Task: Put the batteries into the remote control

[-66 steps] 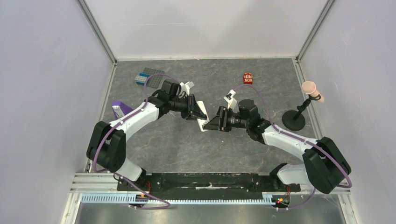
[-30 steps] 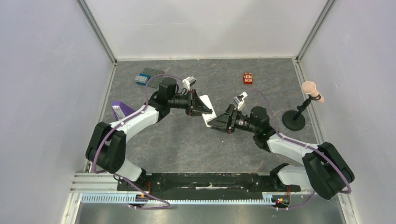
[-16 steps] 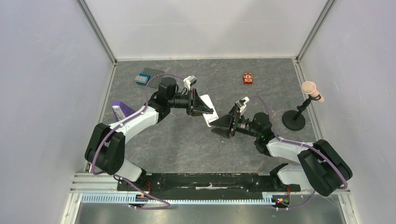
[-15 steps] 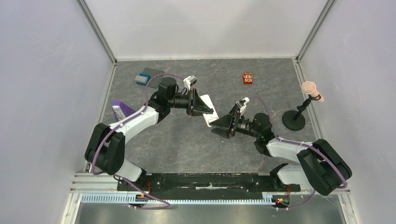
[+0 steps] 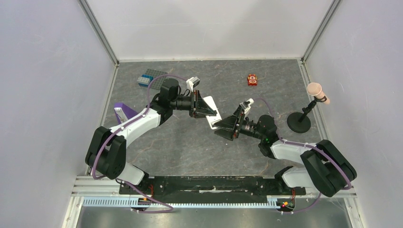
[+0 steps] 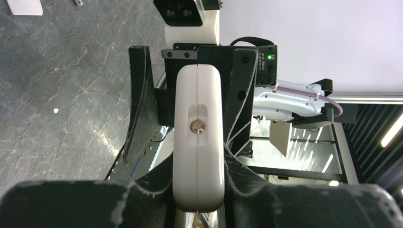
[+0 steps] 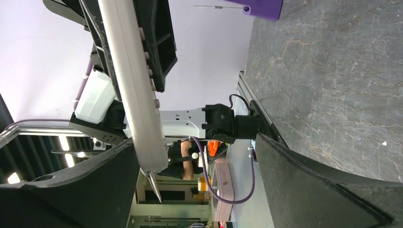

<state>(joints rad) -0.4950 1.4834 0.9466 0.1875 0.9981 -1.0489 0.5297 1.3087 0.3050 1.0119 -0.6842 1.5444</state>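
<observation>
**Left pincer** [image 5: 209, 110]: pinching the remote control [image 6: 197, 142] across its two broad faces. The remote control is end-on to my left wrist view, seam and emitter window facing out. It hangs in the air over the middle of the table [image 5: 190, 152], not resting on it.

**Right pincer** [image 5: 222, 129]: spread wide, holding nothing, fingers straddling the free end of the remote control. In the right wrist view it sits close beside one finger and well apart from the other.

**Risks, my judgement:**
- If I close the right pincer from this off-centre stance, one finger lands first and levers the remote control round in the left grasp. The plastic looks smooth, so it could slip and drop to the table.
- Buttons show along one face next to a left finger, so a harder squeeze may press keys.
- The wrists are nose to nose, and a small overshoot knocks finger on finger.
- I cannot pick out the batteries in any view. With both pincers at the remote control, neither is free to fetch them.

**Count:**
- pincers: two
- remote control: one
- batteries: none confirmed
- red-orange toy block [image 5: 252, 80]: one, near the far edge, right of centre
- brick plate [image 5: 151, 77]: one, toward the far-left corner
- purple stand [image 5: 121, 111]: one, by the left edge
- black round-footed stand [image 5: 299, 122]: one, by the right edge
- white flat piece [image 6: 23, 5]: one, cropped at the edge of the view, so I cannot tell what it is
</observation>
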